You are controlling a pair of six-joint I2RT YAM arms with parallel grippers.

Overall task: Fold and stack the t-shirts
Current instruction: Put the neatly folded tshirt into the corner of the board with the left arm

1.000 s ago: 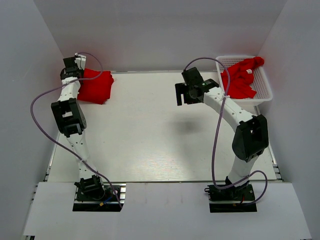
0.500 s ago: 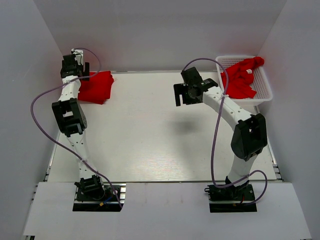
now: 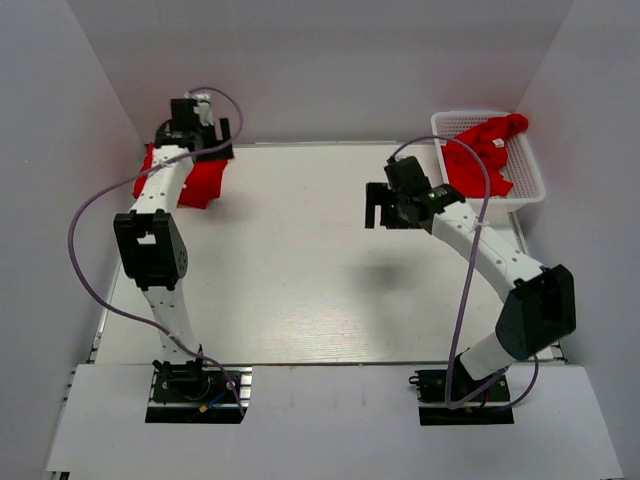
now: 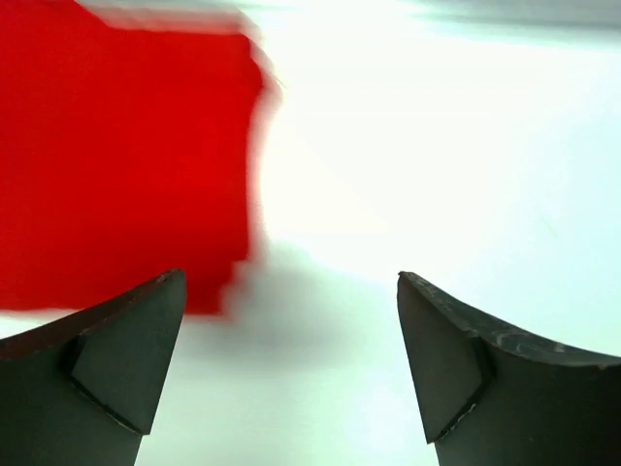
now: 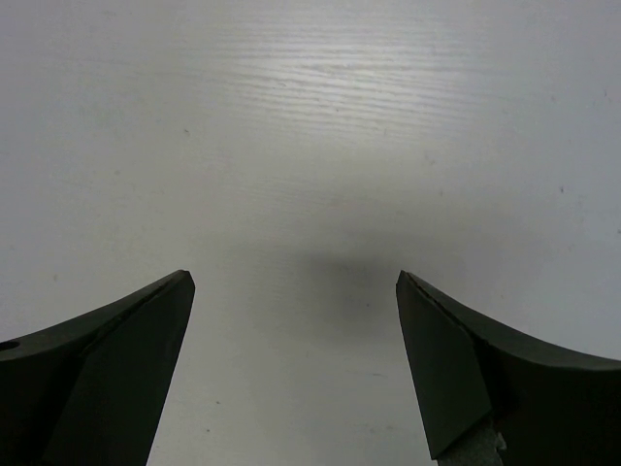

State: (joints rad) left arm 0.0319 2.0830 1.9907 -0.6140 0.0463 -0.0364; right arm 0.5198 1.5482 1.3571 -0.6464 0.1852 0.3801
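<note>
My left gripper (image 4: 289, 291) wide, empty | my right gripper (image 5: 294, 286) wide, empty | risk: a low left swing rumples folded t-shirt (image 4: 116, 146), upper left

The left arm (image 3: 160, 186) hides part of the folded t-shirt (image 3: 206, 181), blurred in the wrist view.

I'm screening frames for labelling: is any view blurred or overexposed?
Left wrist view: the red t-shirt has smeared edges, and the table is washed out near white. Right wrist view: sharp, with a soft shadow under the right tool. Top view: sharp, evenly lit.
</note>
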